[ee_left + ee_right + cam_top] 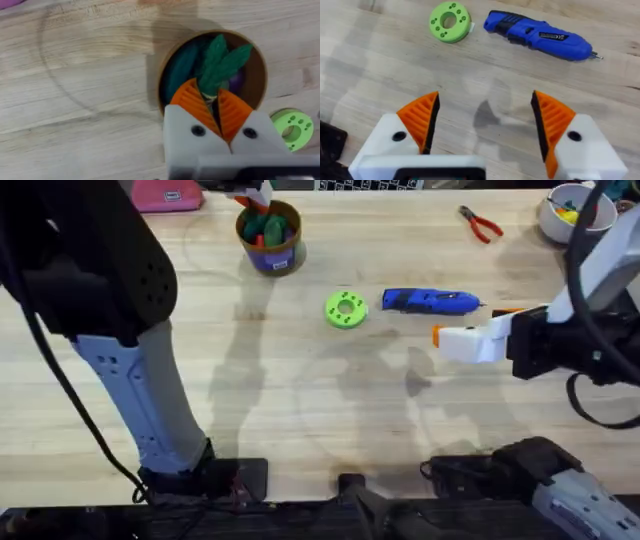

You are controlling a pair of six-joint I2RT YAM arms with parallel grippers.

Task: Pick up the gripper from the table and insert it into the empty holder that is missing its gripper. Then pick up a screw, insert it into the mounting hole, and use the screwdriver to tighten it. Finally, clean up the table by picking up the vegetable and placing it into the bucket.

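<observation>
Currently the left tool (216, 107) hangs over the bucket (260, 67), its orange pads pinched narrow on the stem of the vegetable (220, 62), whose leafy end already sits inside the rim. In the overhead view the bucket (270, 235) stands at about 11 o'clock on the worktop (300, 400), with the green ring (346, 309) near centre and the screwdriver (430, 301) just to its 3 o'clock side. The right tool (485, 122) hovers wide and empty over bare wood, at about 3 o'clock.

Risks (judged, not observed):
- The leaves may snag on items already in the bucket, so the bundle could hang on the rim once released.
- Opening too little could drag the vegetable back out on retreat.
- Descending further might knock the light bucket over.
</observation>
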